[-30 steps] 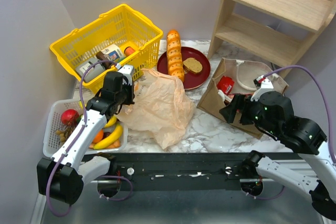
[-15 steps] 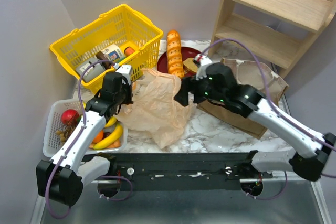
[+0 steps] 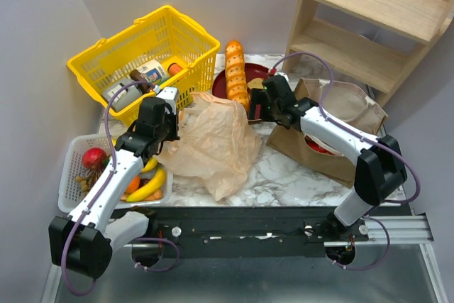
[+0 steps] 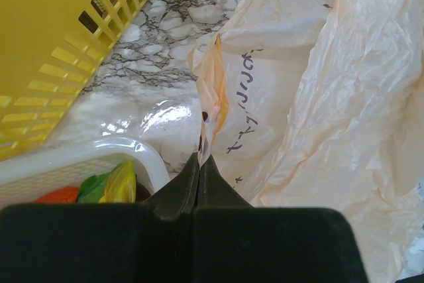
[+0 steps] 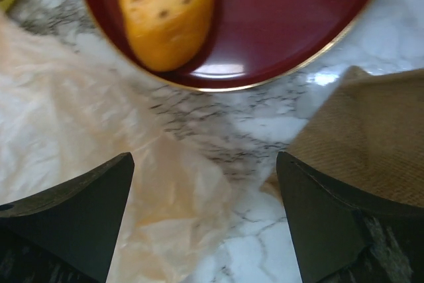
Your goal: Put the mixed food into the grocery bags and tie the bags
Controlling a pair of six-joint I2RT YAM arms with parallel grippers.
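Note:
The tan plastic bag (image 3: 213,140) lies crumpled in the middle of the table. My left gripper (image 3: 167,114) is shut on its left edge, and in the left wrist view a strip of the plastic bag (image 4: 207,107) runs into the closed gripper (image 4: 201,158). The brown paper bag (image 3: 339,115) lies at the right with a red packet (image 3: 319,148) inside. My right gripper (image 3: 259,109) hangs open and empty between the two bags. In the right wrist view its fingers (image 5: 86,210) stand wide over the marble, the gripper (image 5: 205,187) having the plastic bag (image 5: 73,130) to its left and the paper bag (image 5: 371,130) to its right.
A dark red plate (image 3: 273,101) with a long orange loaf (image 3: 236,76) sits just beyond the right gripper. A yellow basket (image 3: 106,58) of boxed goods stands at the back left. A white mesh tray (image 3: 74,154) holds a banana (image 3: 150,186) and fruit. A wooden shelf (image 3: 369,19) rises at the back right.
My right arm swung from the paper bag at the right across to the gap by the plate, gripper still open. The left gripper kept its hold and did not move.

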